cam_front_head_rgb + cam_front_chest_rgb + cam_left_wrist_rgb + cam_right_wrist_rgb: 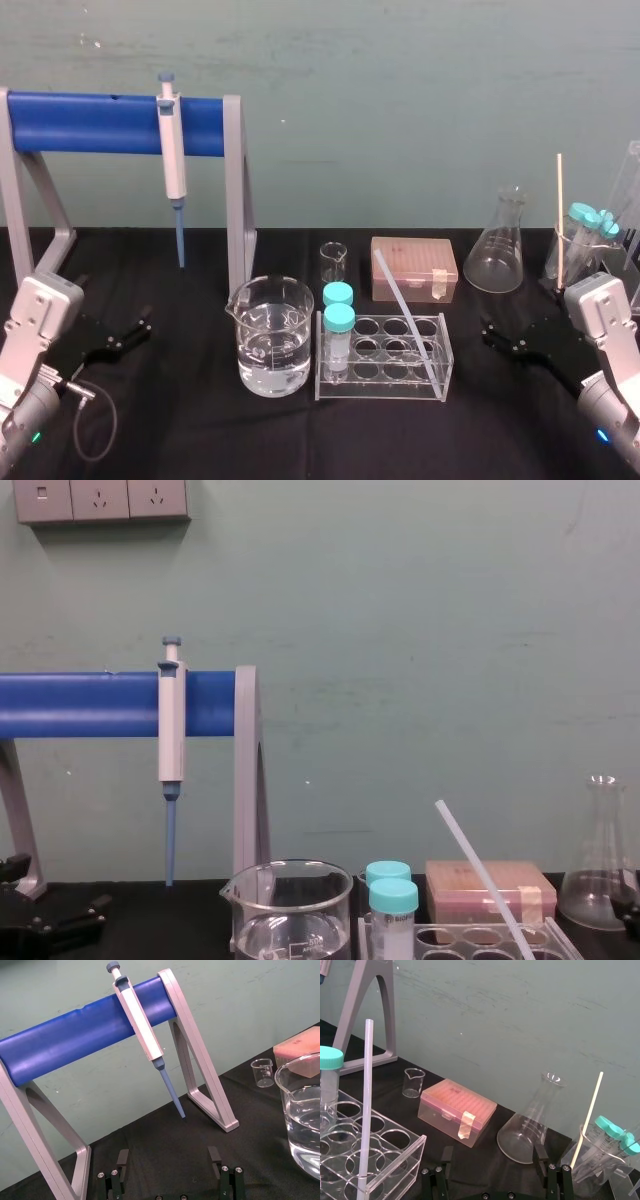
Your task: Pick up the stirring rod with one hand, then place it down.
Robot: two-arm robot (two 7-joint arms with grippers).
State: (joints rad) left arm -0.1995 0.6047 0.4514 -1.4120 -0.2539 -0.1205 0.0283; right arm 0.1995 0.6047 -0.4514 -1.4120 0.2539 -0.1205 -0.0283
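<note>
Here, at the lower left of the head view, the left gripper (pixel 138 328) sits over the black table (pixel 180 400), its jaws spread wide with nothing between them. In the lower middle the stirring rod (pixel 406 315), a thin, straight, translucent whitish stick, leans in the clear tube rack (pixel 380 385), foot in a front right well, top tilted toward the upper left. At the lower right the right gripper (pixel 490 333) is likewise wide open and empty.

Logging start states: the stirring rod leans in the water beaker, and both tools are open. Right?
No: the head view shows the stirring rod leaning in the clear tube rack, not the beaker. The left tool and right tool are open.
</note>
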